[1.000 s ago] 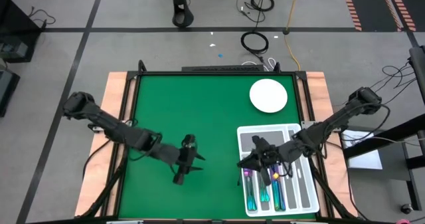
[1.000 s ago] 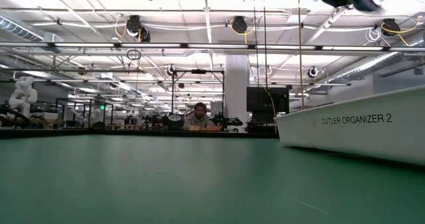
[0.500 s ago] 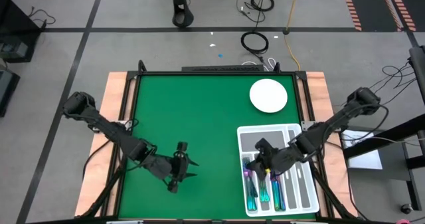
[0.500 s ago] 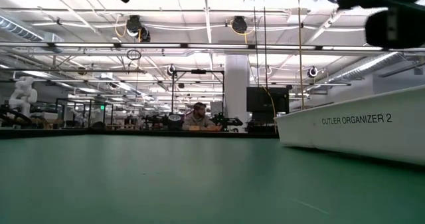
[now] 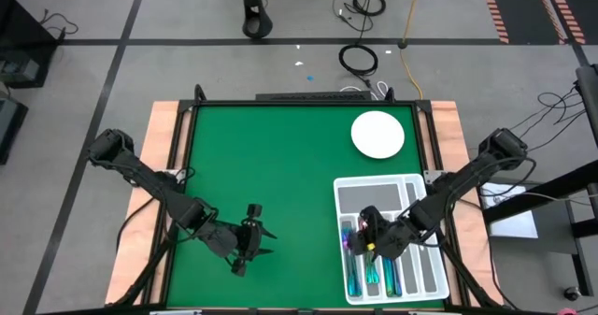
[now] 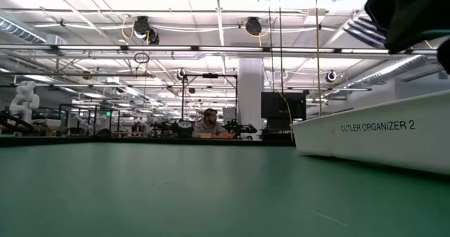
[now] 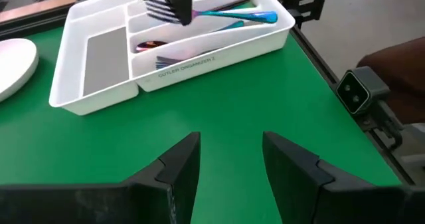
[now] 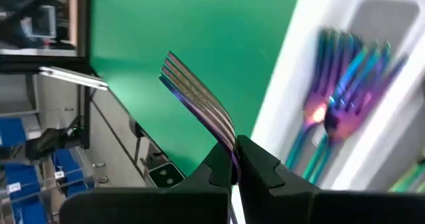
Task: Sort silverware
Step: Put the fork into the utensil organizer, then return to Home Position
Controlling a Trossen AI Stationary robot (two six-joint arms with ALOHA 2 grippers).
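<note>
My right gripper (image 5: 366,233) hangs over the left compartments of the white tray (image 5: 338,192), shut on an iridescent fork (image 8: 199,101) whose tines (image 8: 176,71) stick out past the fingers. More silverware lies in the tray: forks (image 8: 339,98) in one compartment and other pieces (image 5: 372,273) in the long slots. My left gripper (image 7: 230,147) is open and holds nothing above the green mat (image 5: 280,165), near the front edge and left of the tray. The low view shows the right gripper (image 6: 411,15) only as a dark shape above the tray wall (image 6: 373,135). My right gripper pinches the fork between its two fingers at the neck (image 8: 229,144), just behind the tines. It comes slanting down from the table's right side. The fork is lifted clear above the tray, its handle (image 7: 246,16) running back toward the tray's near end.
A round white plate (image 5: 377,135) sits at the far right of the mat, beyond the tray. The mat's raised frame (image 5: 177,165) and wooden borders run along the table edges. Open green mat lies between the two arms.
My right gripper has sunk toward the tray and rolled at the wrist, turning the fork with it while staying shut. My left gripper has moved toward the table's near left, a little lower, and stays open.
</note>
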